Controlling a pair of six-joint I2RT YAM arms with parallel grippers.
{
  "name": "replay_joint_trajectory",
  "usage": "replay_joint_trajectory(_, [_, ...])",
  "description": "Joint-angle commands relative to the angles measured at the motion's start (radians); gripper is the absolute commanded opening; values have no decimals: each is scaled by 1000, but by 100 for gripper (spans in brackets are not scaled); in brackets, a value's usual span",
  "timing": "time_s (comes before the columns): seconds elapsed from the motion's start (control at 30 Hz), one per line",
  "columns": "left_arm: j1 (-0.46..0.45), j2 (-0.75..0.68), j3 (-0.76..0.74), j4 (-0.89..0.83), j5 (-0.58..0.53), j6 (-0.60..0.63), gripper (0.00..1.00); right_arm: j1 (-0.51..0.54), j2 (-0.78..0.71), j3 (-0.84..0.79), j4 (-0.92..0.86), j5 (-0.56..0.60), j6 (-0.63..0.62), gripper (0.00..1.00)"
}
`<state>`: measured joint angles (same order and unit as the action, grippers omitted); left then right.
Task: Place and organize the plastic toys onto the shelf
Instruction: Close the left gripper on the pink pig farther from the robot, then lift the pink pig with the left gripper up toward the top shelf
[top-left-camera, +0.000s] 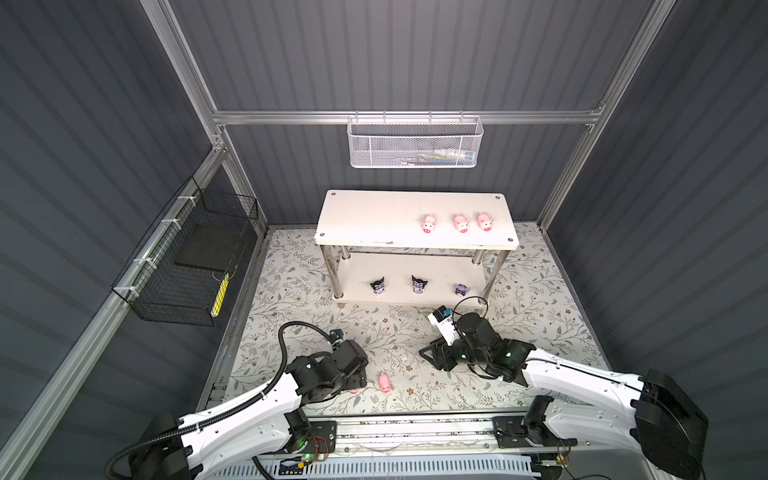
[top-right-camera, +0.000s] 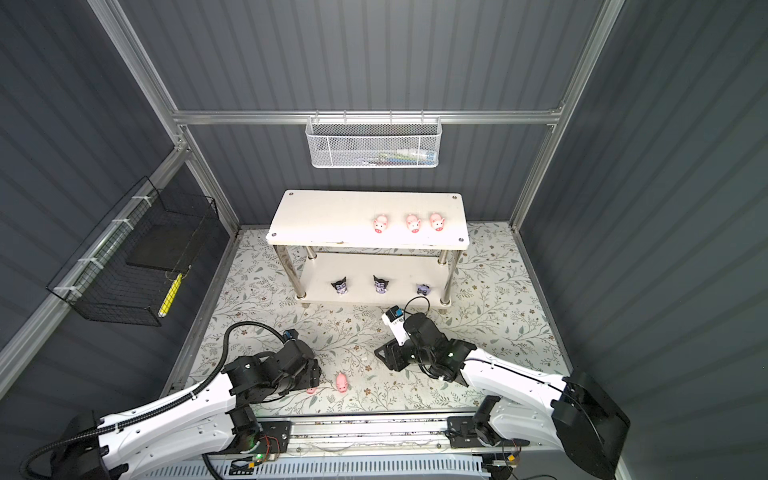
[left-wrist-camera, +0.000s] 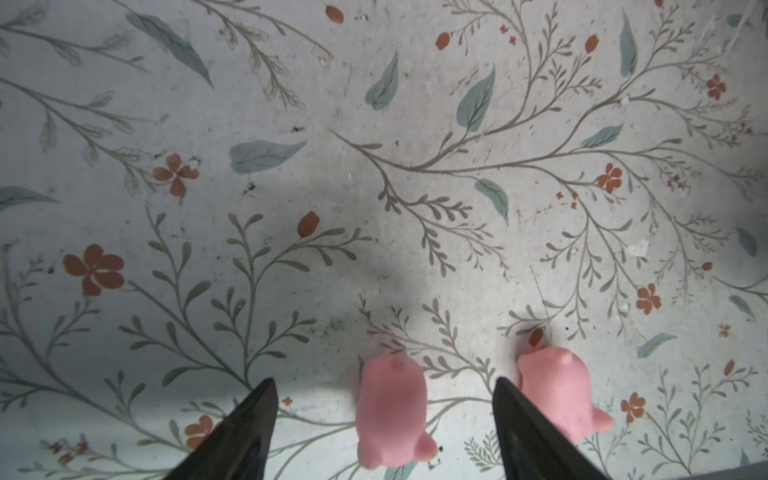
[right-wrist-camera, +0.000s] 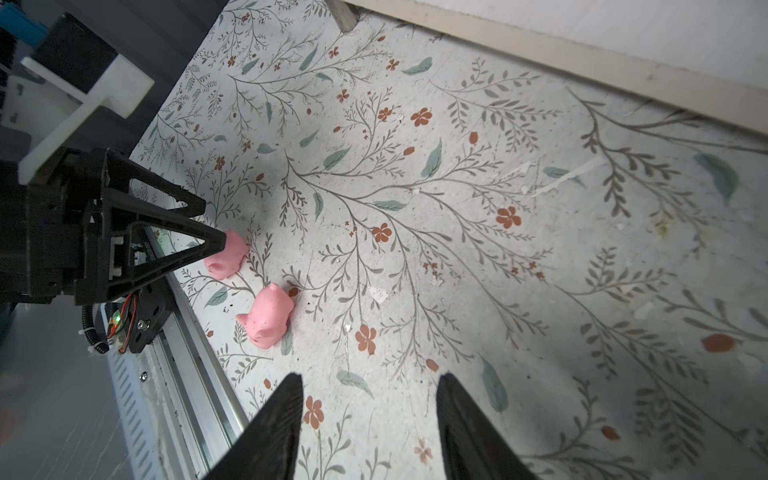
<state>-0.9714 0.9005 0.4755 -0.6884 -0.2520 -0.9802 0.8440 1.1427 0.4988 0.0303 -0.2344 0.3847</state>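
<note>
Straddling a pink pig (left-wrist-camera: 392, 411) on the floral mat (left-wrist-camera: 374, 166), the left gripper (left-wrist-camera: 382, 384) stands with its jaws spread. In the left wrist view a strip of mat shows on each side of the toy, so neither finger touches it. A second pink pig (top-left-camera: 384, 382) lies just beside it, outside the jaws. In both top views this second pig sits low in the frame, close to the middle. The straddled one is nearly hidden under the arm there, with only a pink sliver showing.

The right gripper (right-wrist-camera: 370, 378) hovers over bare mat, in the lower half of the frame and a little right of centre. It is apart from both loose pigs, its jaws parted with nothing between them.

The shelf (top-left-camera: 374, 216) stands at the centre of the frame, against the back wall. On the right half of its upper board three pink pigs (top-left-camera: 461, 223) stand in a row, snouts turned toward the lower edge of the frame. On the lower board three dark pointed-eared figures (top-left-camera: 419, 284) stand in a spaced row, the rightmost near the right front leg.

A white mesh basket (top-left-camera: 415, 143) hangs from the rail above the shelf. A black wire basket (top-left-camera: 187, 257) hangs on the wall at the left of the frame.
</note>
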Motion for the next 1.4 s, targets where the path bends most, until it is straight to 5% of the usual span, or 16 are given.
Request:
replay_joint_trajectory(0.0, [-38, 43, 16, -29, -31, -49, 79, -10, 26, -16, 41, -24, -9, 54])
replay_joint_trajectory(0.5, [-101, 168, 15, 42, -37, -124, 61, -69, 107, -38, 108, -77, -24, 54])
replay_joint_trajectory(1.03, [-104, 167, 24, 24, -40, -135, 32, -94, 172, -33, 146, -109, -15, 54])
replay_joint_trajectory(1.37, [-103, 167, 166, -123, -89, -102, 29, -102, 227, -4, 146, -146, -20, 54])
